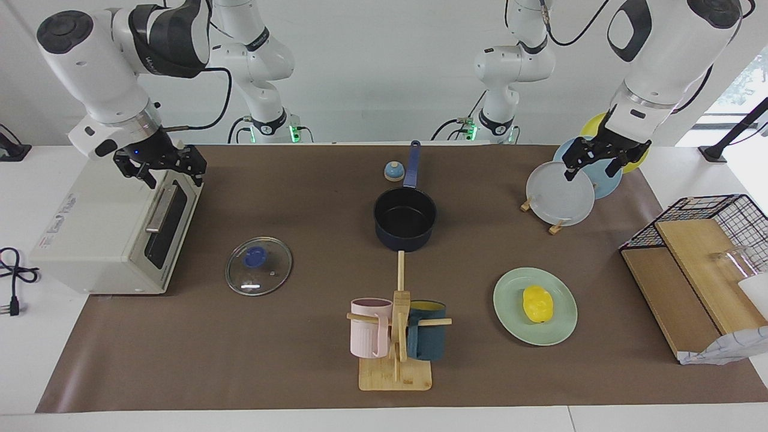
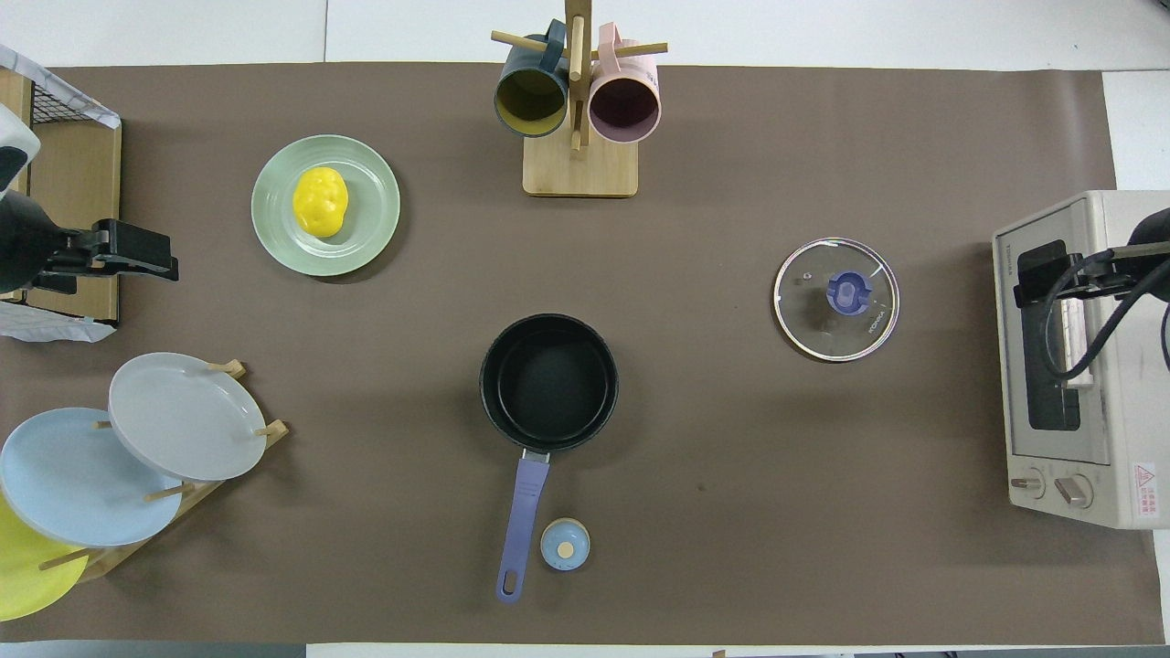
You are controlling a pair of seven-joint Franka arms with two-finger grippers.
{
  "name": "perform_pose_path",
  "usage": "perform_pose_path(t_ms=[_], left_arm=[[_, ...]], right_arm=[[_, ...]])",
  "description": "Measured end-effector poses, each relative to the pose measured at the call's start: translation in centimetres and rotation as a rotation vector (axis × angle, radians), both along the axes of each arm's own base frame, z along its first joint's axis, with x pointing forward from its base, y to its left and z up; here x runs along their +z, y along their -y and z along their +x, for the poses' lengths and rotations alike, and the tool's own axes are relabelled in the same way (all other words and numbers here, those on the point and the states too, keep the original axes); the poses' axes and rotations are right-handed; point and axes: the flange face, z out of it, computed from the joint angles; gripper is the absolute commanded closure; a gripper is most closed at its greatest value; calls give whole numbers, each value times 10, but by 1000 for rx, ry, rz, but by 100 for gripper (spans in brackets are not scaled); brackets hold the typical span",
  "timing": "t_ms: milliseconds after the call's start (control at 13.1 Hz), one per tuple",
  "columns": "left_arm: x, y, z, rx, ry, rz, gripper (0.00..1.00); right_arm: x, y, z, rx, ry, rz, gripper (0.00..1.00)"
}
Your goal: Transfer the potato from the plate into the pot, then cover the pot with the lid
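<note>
- Facing view: the potato (image 1: 537, 303) lies on the plate (image 1: 509, 312), toward the left arm's end of the worktop and near the edge farthest from the robots. Its long axis appears to run roughly from the robots' edge toward that farthest edge.
- The left gripper (image 1: 594, 161) hangs in the air by the wooden boards at the left arm's end, about midway along the worktop's depth. Its fingers (image 1: 571, 170) stand apart and hold nothing. The potato lies away from the robots and somewhat toward the worktop's middle from these fingers.
- The right gripper (image 1: 161, 167) hovers over the toaster oven (image 1: 108, 231) at the right arm's end, its fingers apart and empty. It waits well apart from the potato, so the left arm is judged the nearer one for the pickup.
- The pot (image 1: 405, 218) stands mid-worktop, empty, its handle pointing toward the robots' edge beside the small bell (image 1: 393, 171). The lid (image 1: 258, 266) lies flat between pot and oven, knob up.
- Overhead view: the potato (image 2: 320, 201) sits slightly off the middle of the plate (image 2: 366, 238), its long axis nearly along the worktop's depth, tilted a little.
- The left gripper (image 2: 137, 256) shows at the left arm's end, beside the wooden boards; the plate is just toward the middle from it.
- The pot (image 2: 548, 382) lies nearer the robots than the plate, the lid (image 2: 836, 299) toward the right arm's end, near the right gripper (image 2: 1028, 283).
</note>
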Motion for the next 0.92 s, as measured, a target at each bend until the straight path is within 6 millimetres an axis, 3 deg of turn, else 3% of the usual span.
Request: perform_pose_path(t_ms=[915], left_arm=[[-11,4,11,-10,62,-8,0]], right_arm=[[0,0,0,0,0,0,0]])
